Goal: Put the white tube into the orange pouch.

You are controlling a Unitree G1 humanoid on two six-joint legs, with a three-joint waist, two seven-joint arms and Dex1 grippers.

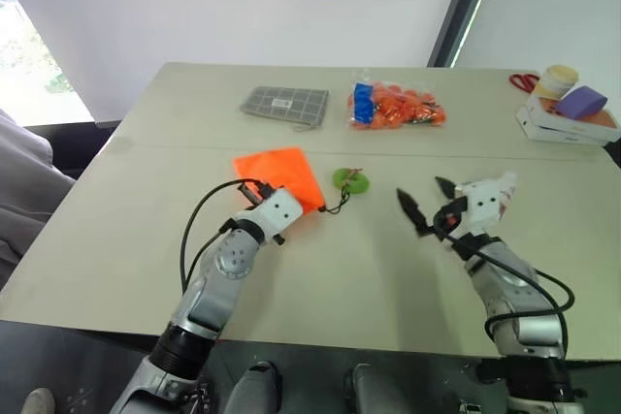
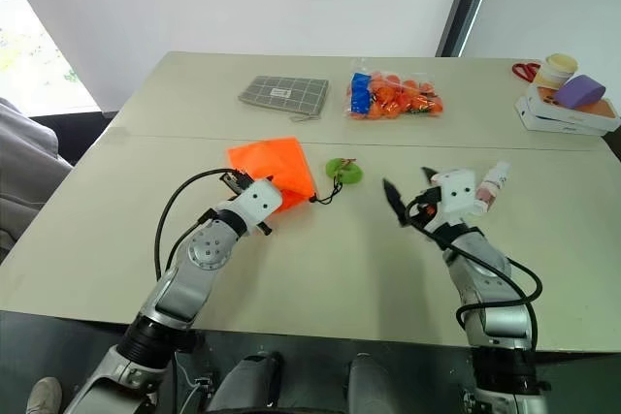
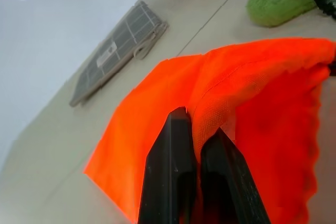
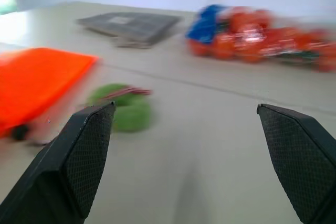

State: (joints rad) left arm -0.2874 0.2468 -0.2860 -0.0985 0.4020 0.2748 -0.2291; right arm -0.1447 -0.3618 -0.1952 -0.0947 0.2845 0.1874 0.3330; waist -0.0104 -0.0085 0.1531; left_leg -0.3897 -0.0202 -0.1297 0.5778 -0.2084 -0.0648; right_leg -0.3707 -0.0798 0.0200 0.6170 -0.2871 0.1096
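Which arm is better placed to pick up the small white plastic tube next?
Right. Its open claw hangs beside the small white plastic tube lying on the table. The left claw is shut on a fold of the flat neon-orange fabric pouch.

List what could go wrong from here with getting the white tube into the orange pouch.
1. The left gripper pinches a fold of the orange pouch, perhaps both layers; lifting might keep the mouth shut.
2. The white tube lies just beyond the open right gripper, partly hidden behind it in the head views; a misjudged reach could knock it away across the table.
3. The cord and green tag lie between pouch and tube and could snag.
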